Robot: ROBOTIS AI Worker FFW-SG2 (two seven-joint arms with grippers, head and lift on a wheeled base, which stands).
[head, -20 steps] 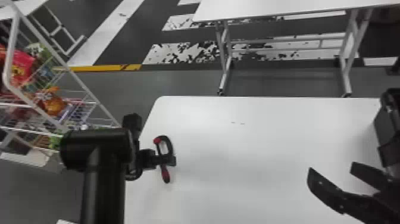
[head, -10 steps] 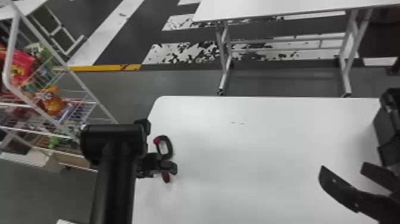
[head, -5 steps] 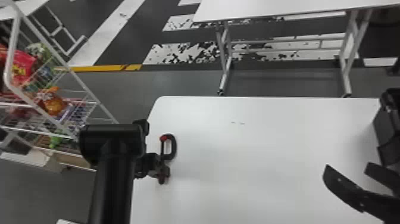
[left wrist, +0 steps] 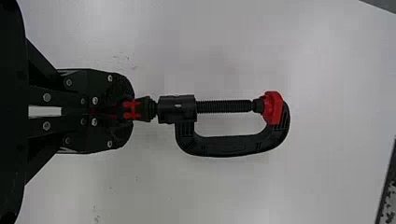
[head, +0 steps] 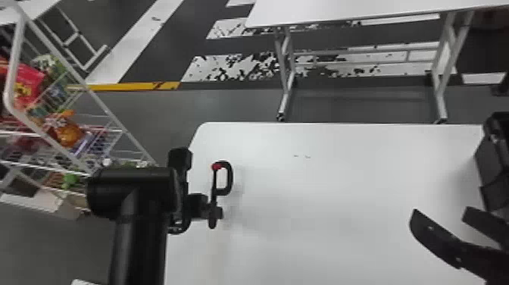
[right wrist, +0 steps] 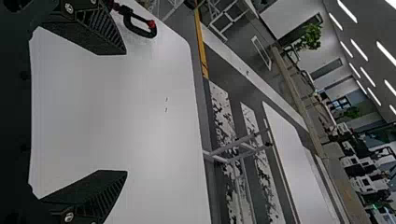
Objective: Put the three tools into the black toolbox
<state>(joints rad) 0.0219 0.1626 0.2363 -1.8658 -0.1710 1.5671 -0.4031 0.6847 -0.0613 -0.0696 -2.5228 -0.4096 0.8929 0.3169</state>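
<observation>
At the table's left side my left gripper [head: 216, 213] is shut on the handle of a black clamp [head: 229, 178] with red parts. In the left wrist view the fingers of the left gripper [left wrist: 128, 111] pinch the red-and-black handle, and the clamp's [left wrist: 224, 151] C-shaped frame points away from them. My right gripper [head: 439, 210] stands open over the table's right side; in the right wrist view nothing is between the fingers of the right gripper [right wrist: 122, 112]. The clamp [right wrist: 140, 25] also appears there beyond one finger. At the right edge is the black toolbox [head: 496, 166], partly cut off.
The white table [head: 322, 182] lies under both arms. A wire rack [head: 102, 110] with colourful packages stands left of it. Another white table [head: 341, 11] stands across the floor at the back.
My left gripper moved a little right, then closed around the handle; the clamp has turned slightly and shifted a little. The right gripper has drifted slightly to the right.
</observation>
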